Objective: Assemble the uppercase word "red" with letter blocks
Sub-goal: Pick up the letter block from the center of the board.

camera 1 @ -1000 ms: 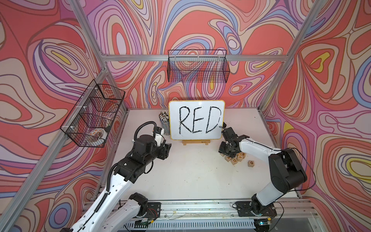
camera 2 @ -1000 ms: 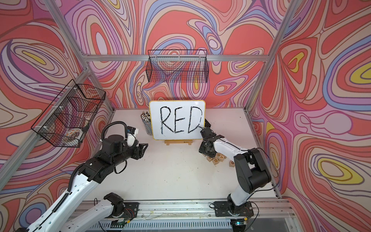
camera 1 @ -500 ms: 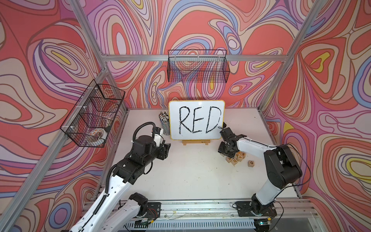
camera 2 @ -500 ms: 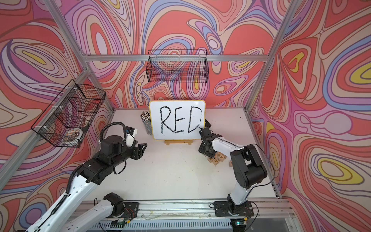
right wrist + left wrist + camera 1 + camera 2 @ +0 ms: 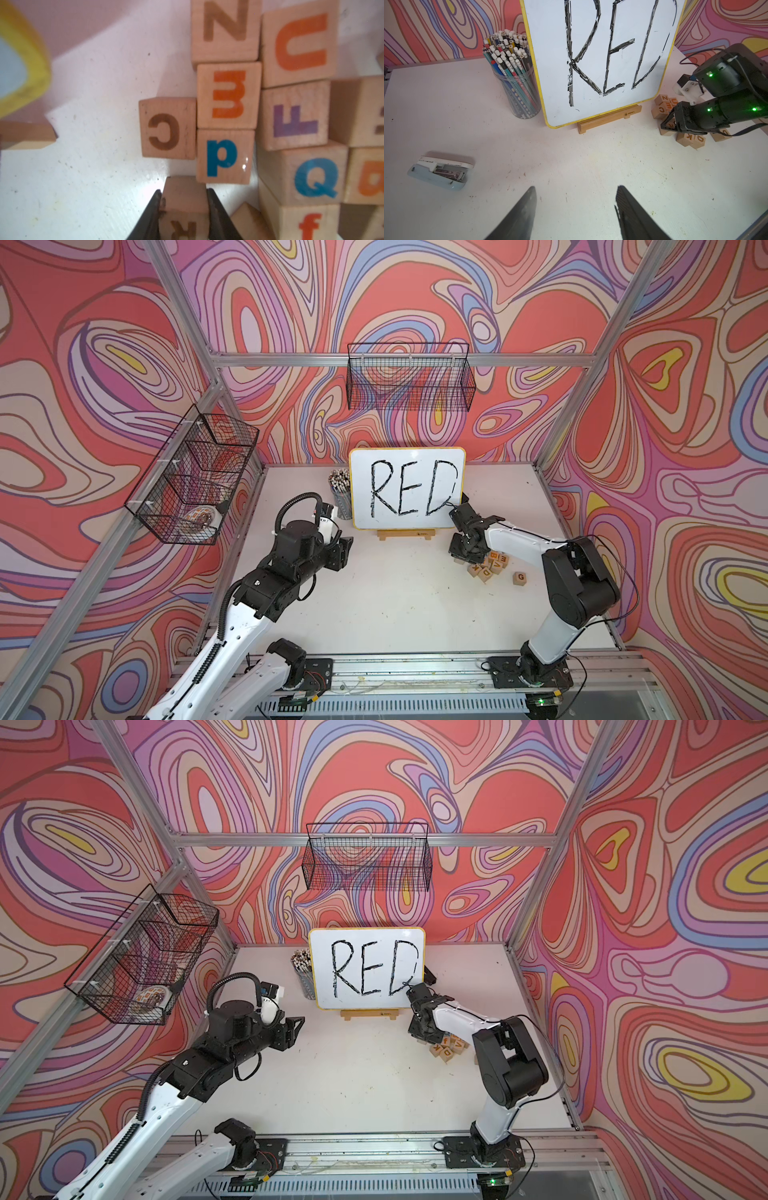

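The right fingers [image 5: 150,218] have clamped the R block [image 5: 185,199], seen only by wrist view; left fingers [image 5: 521,216] apart.

R block [image 5: 185,199]: light-wood cube, brown capital, pinched in right gripper [image 5: 184,192], left edge of block pile [image 5: 494,565], far right.
D block [image 5: 475,571]: pile's near-left corner, letter up.
E block [image 5: 503,559]: pile's right side.

Bright, even light casts soft shadows. The right wrist view blurs the nearest letter block [image 5: 185,199]; glare flecks the p block [image 5: 224,155].
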Available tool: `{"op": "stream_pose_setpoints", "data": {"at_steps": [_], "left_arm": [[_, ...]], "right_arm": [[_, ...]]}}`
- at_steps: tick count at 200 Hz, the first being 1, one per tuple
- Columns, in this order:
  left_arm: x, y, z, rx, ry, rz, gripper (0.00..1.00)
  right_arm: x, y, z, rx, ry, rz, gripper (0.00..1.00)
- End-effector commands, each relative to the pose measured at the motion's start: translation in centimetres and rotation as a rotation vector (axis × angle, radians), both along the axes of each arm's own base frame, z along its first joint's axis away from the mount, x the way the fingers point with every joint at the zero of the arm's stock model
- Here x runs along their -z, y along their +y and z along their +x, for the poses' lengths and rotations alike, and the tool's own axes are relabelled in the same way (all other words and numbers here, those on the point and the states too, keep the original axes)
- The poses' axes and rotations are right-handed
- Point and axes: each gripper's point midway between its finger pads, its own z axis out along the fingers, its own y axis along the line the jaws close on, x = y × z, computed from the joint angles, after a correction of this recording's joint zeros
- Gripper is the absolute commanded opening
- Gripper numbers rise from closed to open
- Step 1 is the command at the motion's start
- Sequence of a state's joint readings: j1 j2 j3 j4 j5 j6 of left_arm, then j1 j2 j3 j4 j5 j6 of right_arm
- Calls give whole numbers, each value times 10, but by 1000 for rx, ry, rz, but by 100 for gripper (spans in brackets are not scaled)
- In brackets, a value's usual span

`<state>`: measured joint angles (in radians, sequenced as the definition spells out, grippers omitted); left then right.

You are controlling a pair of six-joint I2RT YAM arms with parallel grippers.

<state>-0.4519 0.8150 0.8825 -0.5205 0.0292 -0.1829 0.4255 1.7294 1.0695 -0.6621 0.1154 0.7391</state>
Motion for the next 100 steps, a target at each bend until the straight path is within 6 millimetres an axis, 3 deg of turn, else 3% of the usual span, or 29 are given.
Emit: {"op": "stream_pose_setpoints", "data": {"at_steps": [1,42,46,71,100], "left_arm": [[8,2,-1,-2,15,25,64],[6,10,-1,-37,-2,44,65],[6,12,-2,-42,-4,47,65],[15,25,-11,-91,34,77,67],[18,36,-24,-127,47,69,68]], "right_arm": [[-25,14,-1,-127,-40,-85,27],[-51,81,-7,-424,-72,-149,23],[-45,88,-8,-456,-56,-161,23],[-52,130,-8,-636,-84,-168,21],[-50,164,-8,-784,-87,-165,20]]}}
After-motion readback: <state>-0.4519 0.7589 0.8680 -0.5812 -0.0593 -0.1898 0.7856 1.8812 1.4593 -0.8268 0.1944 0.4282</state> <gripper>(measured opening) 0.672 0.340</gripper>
